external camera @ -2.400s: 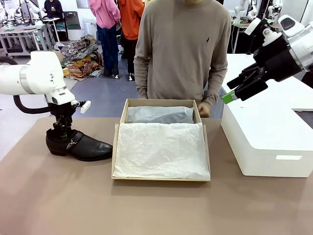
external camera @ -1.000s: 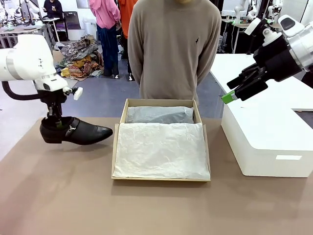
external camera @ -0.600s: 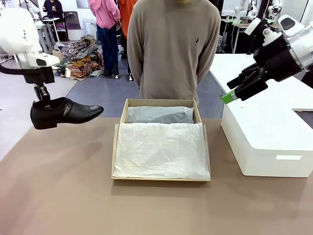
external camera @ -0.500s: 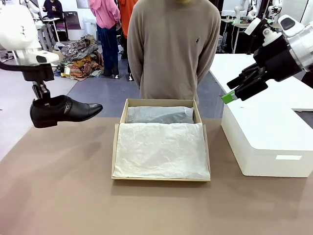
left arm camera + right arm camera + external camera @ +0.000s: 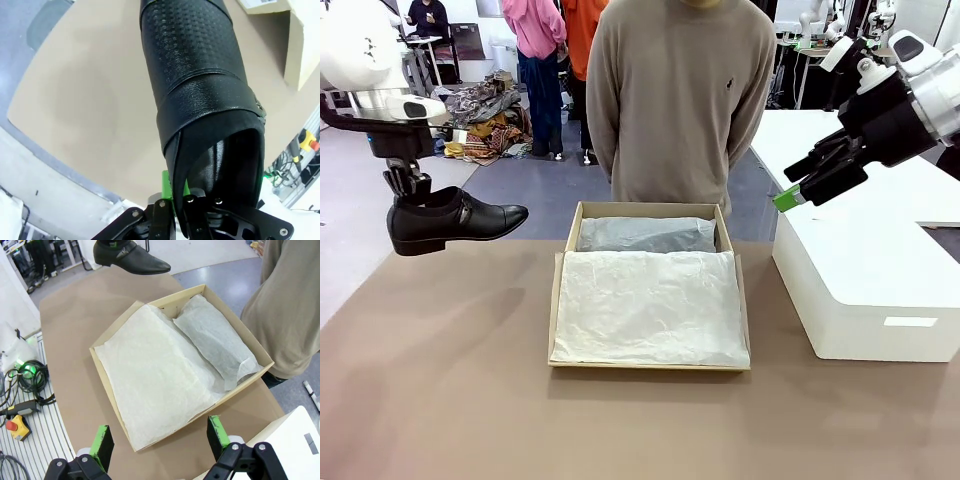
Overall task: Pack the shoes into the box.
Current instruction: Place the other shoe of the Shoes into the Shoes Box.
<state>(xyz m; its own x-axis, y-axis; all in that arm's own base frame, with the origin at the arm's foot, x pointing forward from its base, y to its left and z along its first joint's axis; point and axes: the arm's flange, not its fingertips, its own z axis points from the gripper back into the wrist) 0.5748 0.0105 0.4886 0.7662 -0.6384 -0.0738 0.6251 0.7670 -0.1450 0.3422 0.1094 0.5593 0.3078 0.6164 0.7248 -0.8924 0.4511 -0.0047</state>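
The left fingers (image 5: 406,183) are clamping tight on the heel rim of one black shoe (image 5: 455,222). They are holding it in the air to the left of the box (image 5: 557,300), clear of the bench (image 5: 440,380), with its toe pointing toward the box. The right fingers (image 5: 786,199) are standing spread wide and holding nothing, hovering to the right of the box over a white box (image 5: 860,290). White paper (image 5: 650,305) is lining the box, and a person (image 5: 685,100) is standing behind it.

Brown tabletop (image 5: 440,400) up front — grey-blue floor (image 5: 520,190) beyond it. Heap of patterned cloth (image 5: 490,125) on that floor, bystanders (image 5: 535,40) standing just to the right of the heap — light even, indoor.
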